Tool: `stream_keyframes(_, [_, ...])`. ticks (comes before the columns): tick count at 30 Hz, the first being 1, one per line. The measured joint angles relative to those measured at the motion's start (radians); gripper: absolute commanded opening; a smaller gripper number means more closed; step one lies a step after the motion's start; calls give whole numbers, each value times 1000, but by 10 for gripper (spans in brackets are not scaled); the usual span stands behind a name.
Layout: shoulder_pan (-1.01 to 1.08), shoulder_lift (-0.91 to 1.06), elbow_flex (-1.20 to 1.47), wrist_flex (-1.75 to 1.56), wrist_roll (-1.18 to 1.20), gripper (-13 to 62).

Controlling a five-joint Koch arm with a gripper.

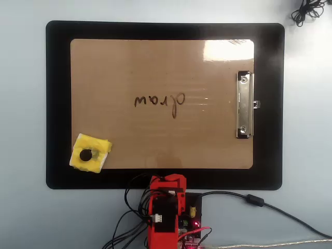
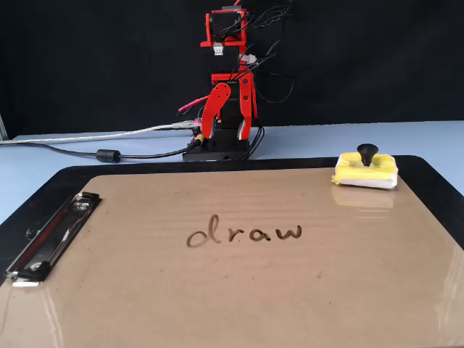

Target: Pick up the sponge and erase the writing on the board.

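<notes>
The brown board (image 1: 155, 62) lies on a black mat, also in the fixed view (image 2: 217, 304). The writing (image 1: 155, 100), the word "draw", sits at its middle, also in the fixed view (image 2: 245, 233). The yellow sponge (image 1: 99, 147) lies on the board's lower left corner in the overhead view, at the far right in the fixed view (image 2: 362, 175), with a dark knob in its middle. My red gripper (image 2: 225, 135) hangs folded over the arm's base beyond the board's far edge, jaws slightly apart and empty, well away from the sponge. In the overhead view it (image 1: 174, 182) shows only from above.
A silver clip (image 1: 245, 104) holds the board's right short edge, at the left in the fixed view (image 2: 51, 239). The black mat (image 1: 57, 104) surrounds the board. Cables (image 1: 259, 201) run from the arm's base across the blue table. A black cord bundle (image 1: 308, 10) lies top right.
</notes>
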Motion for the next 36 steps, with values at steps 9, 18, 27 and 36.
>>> stream_keyframes(9, [-5,0,359,-402,-3,339])
stream_keyframes(18, [0,2,357,-402,-6,343])
stream_keyframes(27, [0,2,359,-408,-5,339])
stream_keyframes(36, [-21,2,259,-414,-5,339])
